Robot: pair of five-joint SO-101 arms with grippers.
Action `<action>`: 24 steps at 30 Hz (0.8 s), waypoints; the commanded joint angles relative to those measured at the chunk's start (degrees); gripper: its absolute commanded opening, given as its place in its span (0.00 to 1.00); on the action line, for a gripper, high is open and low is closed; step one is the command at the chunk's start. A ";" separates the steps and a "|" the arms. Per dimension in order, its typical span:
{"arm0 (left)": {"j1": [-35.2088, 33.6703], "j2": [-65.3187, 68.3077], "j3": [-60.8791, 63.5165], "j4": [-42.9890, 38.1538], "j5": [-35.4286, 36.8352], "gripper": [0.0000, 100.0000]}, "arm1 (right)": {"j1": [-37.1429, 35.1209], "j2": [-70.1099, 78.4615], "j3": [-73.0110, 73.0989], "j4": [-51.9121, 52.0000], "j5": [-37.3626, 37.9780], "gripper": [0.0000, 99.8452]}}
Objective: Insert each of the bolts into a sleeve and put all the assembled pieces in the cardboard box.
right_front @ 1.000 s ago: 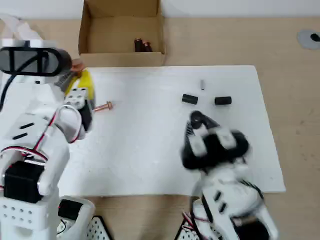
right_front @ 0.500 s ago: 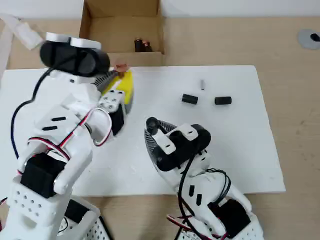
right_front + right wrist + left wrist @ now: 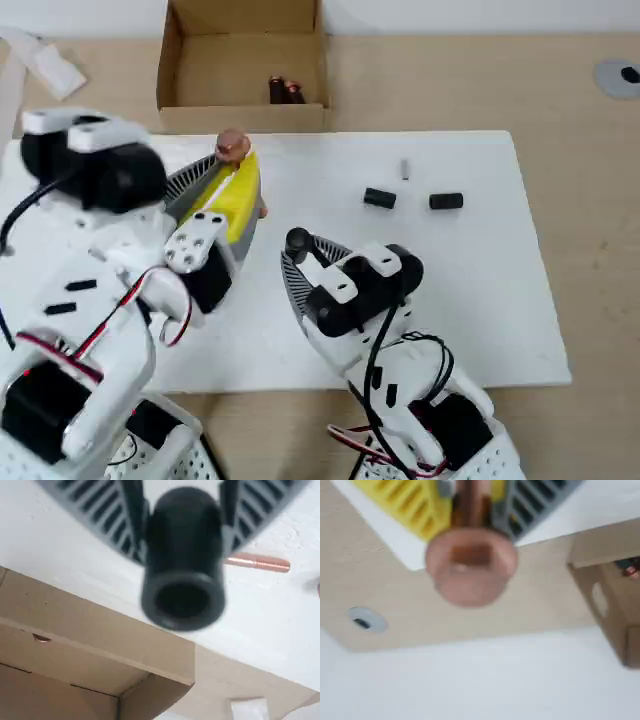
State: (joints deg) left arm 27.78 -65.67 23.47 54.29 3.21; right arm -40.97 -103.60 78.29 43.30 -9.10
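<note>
My left gripper (image 3: 231, 160), yellow and grey, is shut on a copper bolt (image 3: 232, 145) just in front of the cardboard box (image 3: 176, 70). In the left wrist view the bolt's head (image 3: 471, 570) juts out past the left gripper (image 3: 472, 500). My right gripper (image 3: 298, 250) is shut on a black sleeve (image 3: 297, 240) above the middle of the white mat (image 3: 480, 290). The sleeve (image 3: 184, 582) shows its open bore in the right wrist view, clamped in the right gripper (image 3: 182, 510). A loose bolt (image 3: 257, 562) lies on the mat. Two more sleeves (image 3: 379, 198) (image 3: 446, 201) lie to the right.
Assembled pieces (image 3: 285, 92) lie in the box by its front wall. A small grey pin (image 3: 405, 170) rests on the mat behind the loose sleeves. A grey disc (image 3: 620, 75) sits on the wooden table at the far right. The mat's right edge is clear.
My left arm swung right with the bolt, then drew back slightly from the box. My right gripper carried the sleeve left, toward the mat's middle. The loose bolt is now mostly hidden under the left gripper.
</note>
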 commanded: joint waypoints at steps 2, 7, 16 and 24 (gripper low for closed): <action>4.13 -0.57 1.05 -1.49 0.09 0.01 | -1.36 -5.05 -0.13 -1.49 -0.26 0.01; 5.45 -0.57 3.43 -4.92 0.00 0.01 | -5.41 -5.05 0.66 -1.49 -0.09 0.01; 5.54 -1.10 2.64 -1.23 -4.48 0.01 | -5.76 -5.05 2.15 -1.58 -0.09 0.01; 5.63 -1.10 -0.79 6.51 -4.84 0.01 | -5.76 -5.05 2.24 -1.49 -0.09 0.01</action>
State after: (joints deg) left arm 32.62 -65.93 26.46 60.09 -1.10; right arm -45.80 -103.60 80.75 43.30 -9.10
